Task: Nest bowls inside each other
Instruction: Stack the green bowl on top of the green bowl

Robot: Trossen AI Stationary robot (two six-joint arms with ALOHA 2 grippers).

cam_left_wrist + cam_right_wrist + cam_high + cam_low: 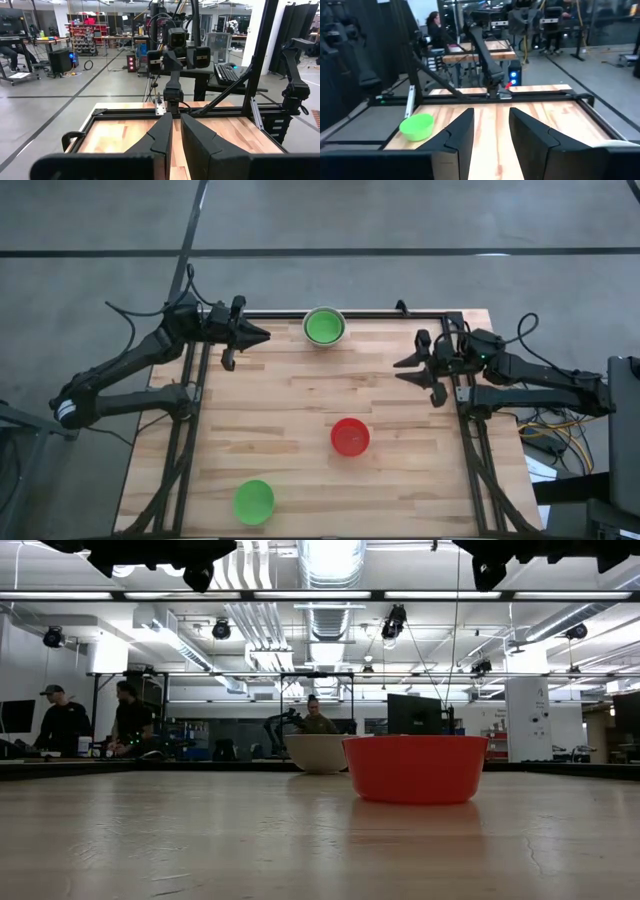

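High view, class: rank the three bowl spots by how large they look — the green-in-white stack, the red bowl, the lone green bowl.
1. Green-in-white stack, largest, thanks to its white outer rim.
2. Red bowl and lone green bowl: these look alike in size, so no ranking between them.

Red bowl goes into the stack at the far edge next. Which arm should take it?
Right, probably. The red bowl lies right of centre, nearer the right end effector at the right edge, empty, fingers apart. The left end effector sits farther off, beside the green-in-white stack.
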